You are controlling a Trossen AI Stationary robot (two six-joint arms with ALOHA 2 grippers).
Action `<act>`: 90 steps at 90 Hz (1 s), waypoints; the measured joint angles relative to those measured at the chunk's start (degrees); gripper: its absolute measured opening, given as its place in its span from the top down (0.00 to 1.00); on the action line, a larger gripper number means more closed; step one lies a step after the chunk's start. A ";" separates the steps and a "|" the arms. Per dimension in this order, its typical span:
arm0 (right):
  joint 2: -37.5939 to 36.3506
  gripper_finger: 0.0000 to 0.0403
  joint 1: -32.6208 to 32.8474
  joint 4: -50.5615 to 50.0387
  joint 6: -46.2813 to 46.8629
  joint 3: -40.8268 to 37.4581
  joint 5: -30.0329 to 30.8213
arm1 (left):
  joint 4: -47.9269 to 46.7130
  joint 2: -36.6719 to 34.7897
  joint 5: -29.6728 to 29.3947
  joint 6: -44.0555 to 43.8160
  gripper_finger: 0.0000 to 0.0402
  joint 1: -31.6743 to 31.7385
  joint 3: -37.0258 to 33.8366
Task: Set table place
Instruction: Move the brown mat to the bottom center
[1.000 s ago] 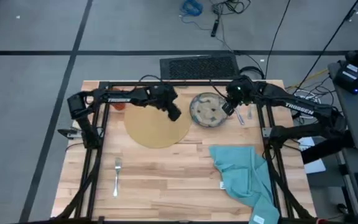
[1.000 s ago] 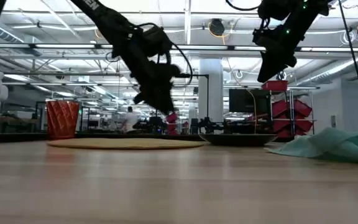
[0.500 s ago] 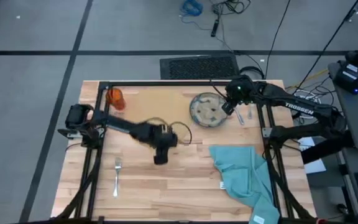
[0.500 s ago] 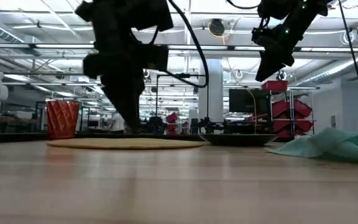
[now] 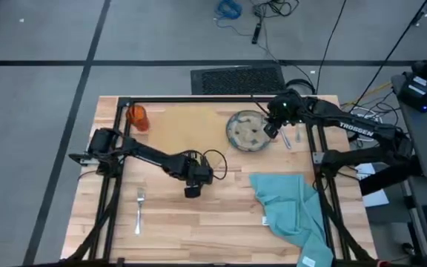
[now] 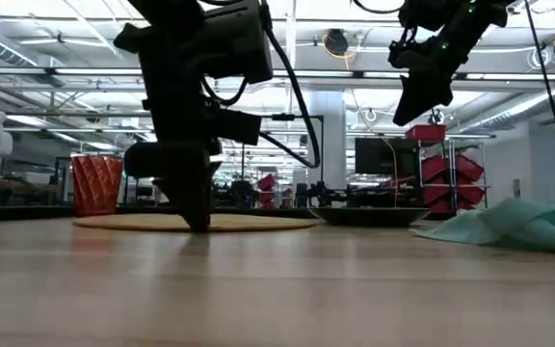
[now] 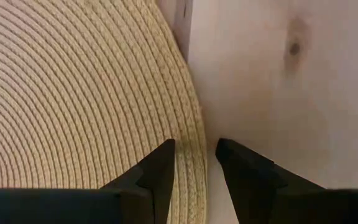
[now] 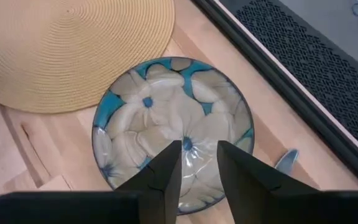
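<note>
Mat (image 7: pixel 73 93), round and tan, lay on the tabletop (image 5: pixel 199 222) near its middle, towards the far side; in the high view the left arm hid only its near edge. Left gripper (image 7: pixel 194 158) was lowered at the mat's edge, its fingers (image 7: pixel 157 168) slightly parted, one over the woven rim and the other over bare wood; whether they touched the mat could not be told. In the low view this gripper (image 6: pixel 198 220) reached down to the level of the mat (image 6: pixel 258 223).

Plate (image 8: pixel 173 134), patterned in blue and cream, sat just beside the mat on the far right part of the tabletop. Right gripper (image 8: pixel 197 165) hung above the plate with its fingers parted and nothing between them; the low view showed it (image 6: pixel 408 111) well clear of the plate (image 6: pixel 374 216).

Cup (image 5: pixel 136 117), orange, stood at the far left corner. Fork (image 5: pixel 139 209) lay near the left edge, closer to the front. Napkin (image 5: pixel 291 208), teal and crumpled, lay at the right front. A spoon (image 8: pixel 286 160) lay just to the right of the plate.
</note>
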 joint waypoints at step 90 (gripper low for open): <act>-0.11 0.77 -3.04 2.07 -2.29 -0.02 0.00 | 5.77 -4.59 18.91 -15.21 1.00 -13.47 3.52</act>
